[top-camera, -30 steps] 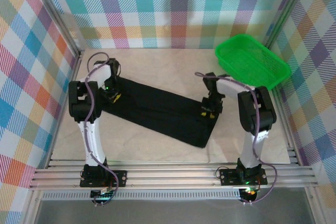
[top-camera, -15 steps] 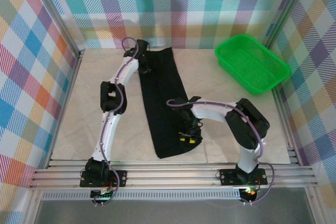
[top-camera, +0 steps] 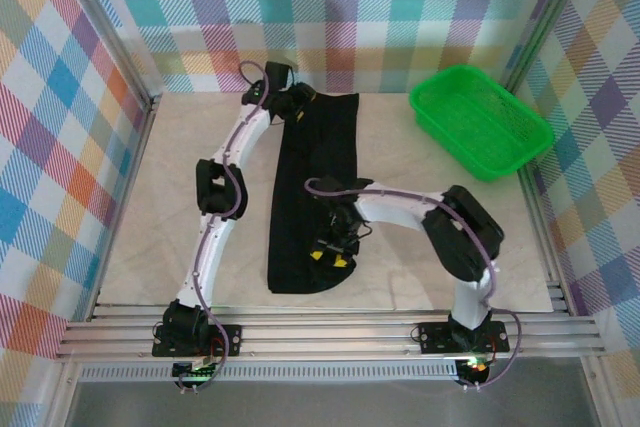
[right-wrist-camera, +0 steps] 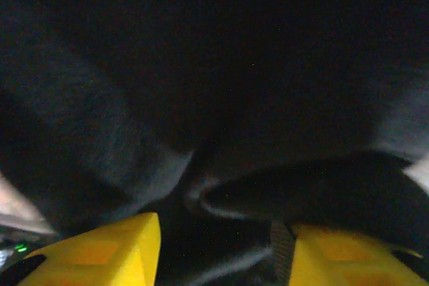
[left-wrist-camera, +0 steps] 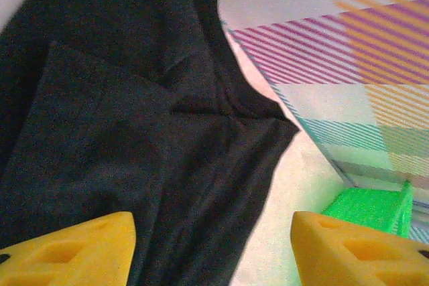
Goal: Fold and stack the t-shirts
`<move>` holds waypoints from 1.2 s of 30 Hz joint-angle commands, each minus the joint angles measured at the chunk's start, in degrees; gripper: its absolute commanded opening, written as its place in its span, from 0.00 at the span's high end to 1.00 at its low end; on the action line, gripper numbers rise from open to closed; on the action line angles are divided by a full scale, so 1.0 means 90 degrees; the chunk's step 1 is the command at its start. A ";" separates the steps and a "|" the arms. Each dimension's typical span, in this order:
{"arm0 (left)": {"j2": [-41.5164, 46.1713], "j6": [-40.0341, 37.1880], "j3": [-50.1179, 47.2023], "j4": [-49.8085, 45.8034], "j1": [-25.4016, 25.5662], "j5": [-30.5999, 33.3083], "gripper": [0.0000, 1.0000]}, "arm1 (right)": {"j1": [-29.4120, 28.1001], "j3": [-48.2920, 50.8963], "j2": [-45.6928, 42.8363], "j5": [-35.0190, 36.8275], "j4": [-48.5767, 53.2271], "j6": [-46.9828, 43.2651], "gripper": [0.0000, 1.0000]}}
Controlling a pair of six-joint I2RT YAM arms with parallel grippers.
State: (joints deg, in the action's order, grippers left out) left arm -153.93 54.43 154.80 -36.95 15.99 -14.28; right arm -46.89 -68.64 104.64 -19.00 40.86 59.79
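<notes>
The black t-shirt (top-camera: 310, 187) lies as a long narrow strip, running from the back wall toward the near edge of the table. My left gripper (top-camera: 293, 104) is stretched out over its far end. In the left wrist view the left gripper (left-wrist-camera: 211, 246) is open, its yellow fingers (left-wrist-camera: 74, 249) wide apart above the t-shirt (left-wrist-camera: 134, 132) and its right edge. My right gripper (top-camera: 333, 247) sits low on the strip's near part. In the right wrist view the right gripper (right-wrist-camera: 221, 246) is open, with wrinkled black t-shirt (right-wrist-camera: 221, 65) cloth lying between its spread fingers.
A green mesh basket (top-camera: 480, 119) stands at the back right corner, also visible as the basket (left-wrist-camera: 369, 209) in the left wrist view. Plaid walls close in the table on three sides. Bare tabletop (top-camera: 160, 217) lies left and right of the strip.
The t-shirt strip swung from lying slanted across the table to running front to back. The left arm reached to the back wall; the right gripper moved left and nearer with the near end.
</notes>
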 commanded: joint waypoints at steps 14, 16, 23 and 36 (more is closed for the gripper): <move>0.7399 -0.1693 -0.9654 -0.1831 0.0070 -0.0163 0.63 | 0.1165 0.2265 -0.2727 -0.0265 -0.0021 -0.0450 0.56; 0.7929 -0.1934 -1.0762 -0.1959 0.0115 -0.0543 0.63 | 0.0881 0.2220 -0.2381 -0.0199 0.0043 -0.0608 0.56; 0.9415 -0.1544 -1.3122 -0.1360 0.0391 -0.1263 0.56 | 0.0182 0.2002 -0.1288 -0.0060 -0.0376 -0.0611 0.56; 0.9257 -0.1588 -1.3537 -0.0629 0.0566 -0.1411 0.52 | -0.0382 0.1862 -0.1222 0.0195 -0.0497 0.0014 0.58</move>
State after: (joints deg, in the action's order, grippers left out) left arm -69.87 40.84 33.45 -43.92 20.08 -25.85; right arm -48.31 -50.39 94.39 -16.71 38.57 57.45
